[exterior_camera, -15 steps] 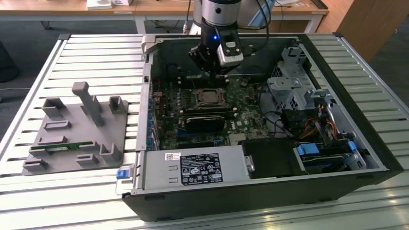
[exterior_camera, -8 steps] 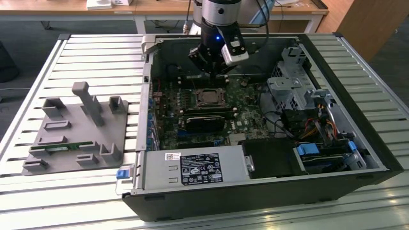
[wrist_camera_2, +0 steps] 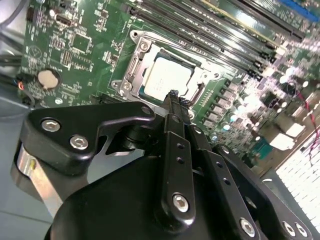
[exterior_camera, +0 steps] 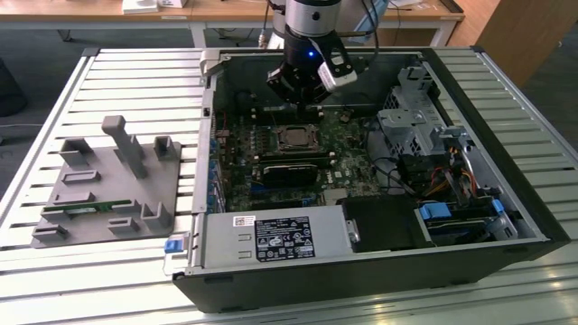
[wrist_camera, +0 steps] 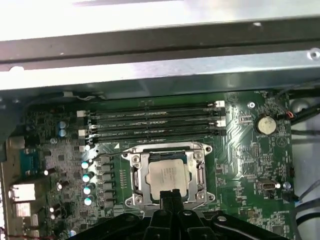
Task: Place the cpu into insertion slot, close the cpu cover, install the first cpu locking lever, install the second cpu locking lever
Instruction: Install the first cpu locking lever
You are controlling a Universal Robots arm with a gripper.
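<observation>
A slatted table (exterior_camera: 126, 74) holds an open computer (exterior_camera: 361, 277); we see the gripper (exterior_camera: 302, 101) over its far side. In both wrist views its empty jaws are pressed together near the chip (wrist_camera: 167, 175), which lies in its socket (wrist_camera: 131, 201).

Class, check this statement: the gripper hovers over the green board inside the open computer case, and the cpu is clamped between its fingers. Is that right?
Not quite. The gripper is shut on nothing. The cpu lies in the insertion slot on the green board, as the first wrist view shows. The rest stands: the gripper does hover over the board inside the open computer case.
</observation>
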